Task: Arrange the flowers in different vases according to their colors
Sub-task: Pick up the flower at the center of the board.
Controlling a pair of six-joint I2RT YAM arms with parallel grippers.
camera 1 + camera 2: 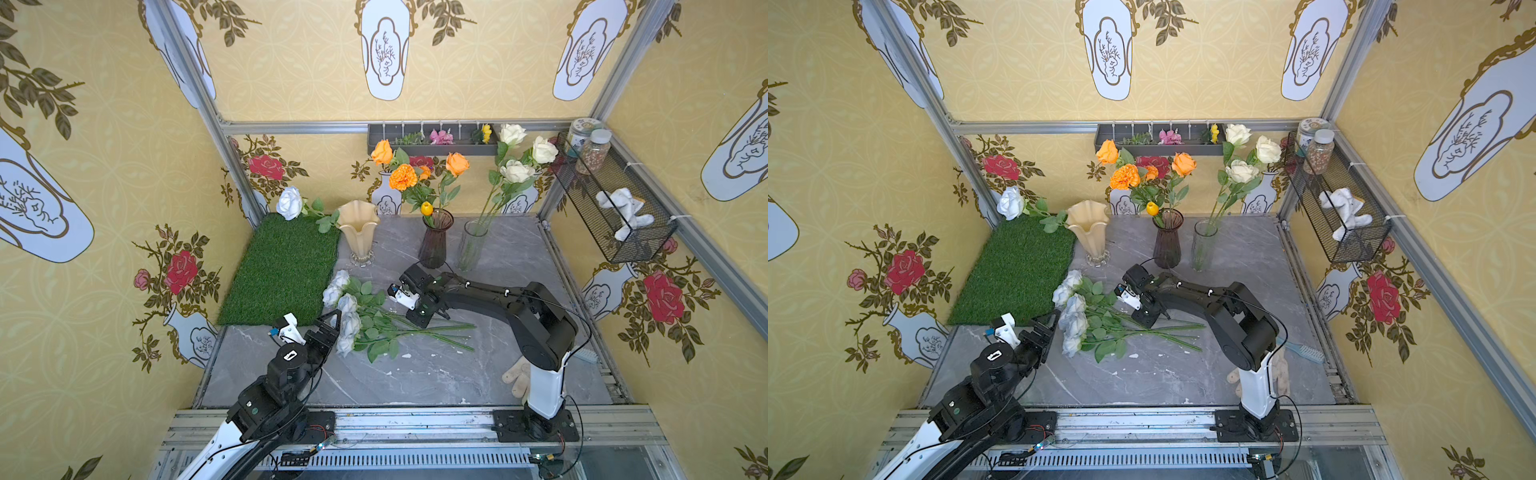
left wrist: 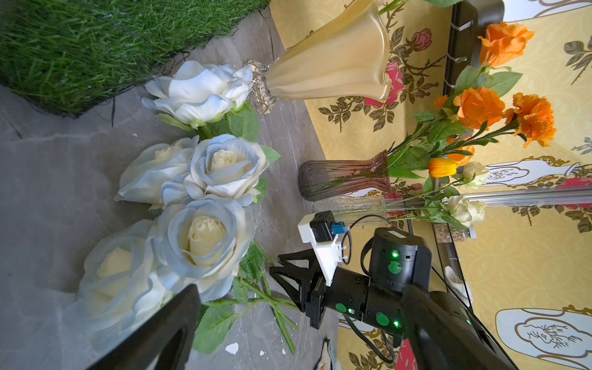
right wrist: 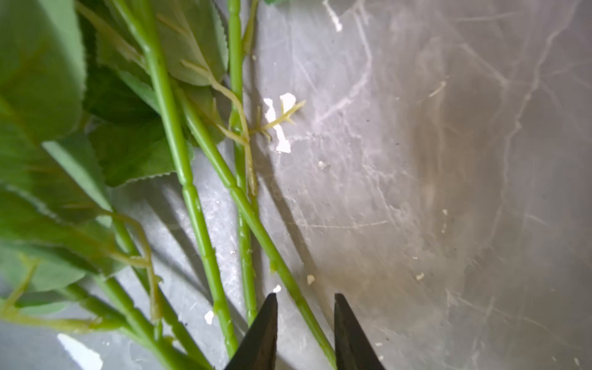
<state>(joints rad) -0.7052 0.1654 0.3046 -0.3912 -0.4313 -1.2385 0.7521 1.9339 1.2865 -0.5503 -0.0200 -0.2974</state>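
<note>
- Right wrist view, step in hand: the right gripper [image 3: 306, 320] hangs low over the stems [image 3: 192, 205] of the bunch. Its jaws stand a narrow gap apart and one stem passes between the tips. The gap looks wider than the stem, so I judge nothing is gripped yet.
- Handling note: close on that one stem only. Two neighbours lie just beside it and cross it further up. Come down square to the table [image 1: 415, 374], then lift slowly so that the leaves do not drag the rest along.
- Left gripper [image 1: 333, 329]: jaws wide and empty, just beside the rose heads. It is well placed to steady the bunch if needed.
- Item, pale blue-white roses [image 1: 351, 324]: five heads lie in a loose bunch on the table, heads toward the grass mat [image 1: 282, 270] and stems toward the right arm. Centres are cream and the outer petals blue-tinged. Leaves are serrated cloth and the green stems are glossy and jointed.
- Probable destination, cream-amber vase [image 1: 359, 232]: upright at the mat's edge. A single pale rose [image 1: 289, 202] leans over the mat with its stem running to the rim, but I cannot tell whether it sits inside.
- Already filed: orange flowers [image 1: 402, 176] and yellow tulip [image 1: 427, 208] in the purple vase [image 1: 434, 245]; cream-white roses [image 1: 516, 171] in the clear cylinder [image 1: 471, 245].
</note>
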